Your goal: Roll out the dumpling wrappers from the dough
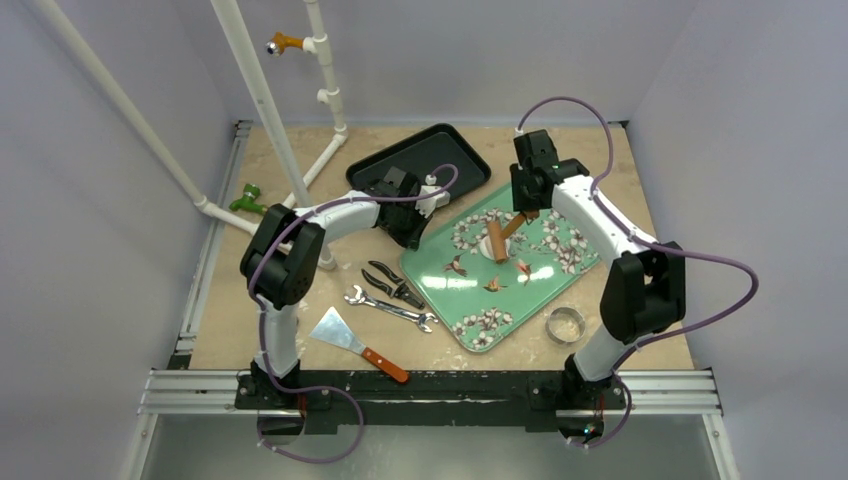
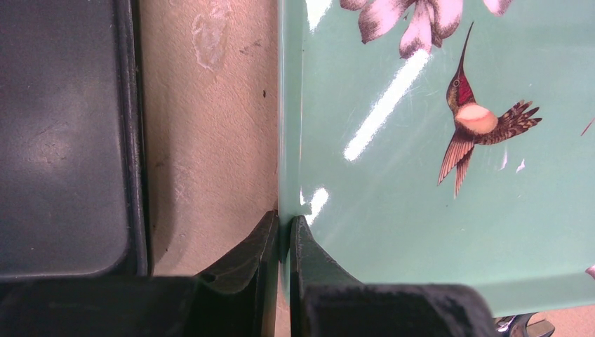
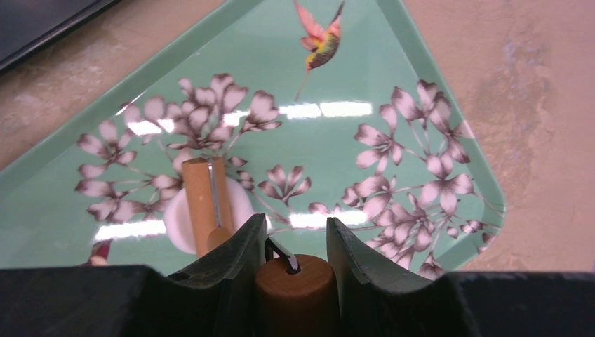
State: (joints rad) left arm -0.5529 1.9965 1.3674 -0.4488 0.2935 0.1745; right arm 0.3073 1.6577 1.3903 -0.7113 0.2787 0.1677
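Observation:
A white dough disc, the dumpling wrapper [image 1: 484, 248], lies on the green floral tray [image 1: 470, 295]. A small wooden roller [image 1: 498, 241] rests across it. My right gripper [image 1: 527, 212] is shut on the roller's wooden handle [image 3: 297, 288]. In the right wrist view the gripper [image 3: 295, 235] sits to the right of the roller [image 3: 202, 200], and the wrapper [image 3: 177, 221] shows on both sides of it. My left gripper [image 1: 415, 232] is shut on the tray's left rim. In the left wrist view the gripper [image 2: 285, 225] has one finger on each side of the tray's edge [image 2: 289, 140].
A black tray [image 1: 420, 155] [image 2: 63, 140] lies at the back, close to the left gripper. Black pliers [image 1: 393, 283], a wrench [image 1: 390, 308] and a scraper [image 1: 355, 343] lie left of the green tray. A metal ring cutter [image 1: 565, 325] sits front right. White pipes [image 1: 270, 110] stand at the left.

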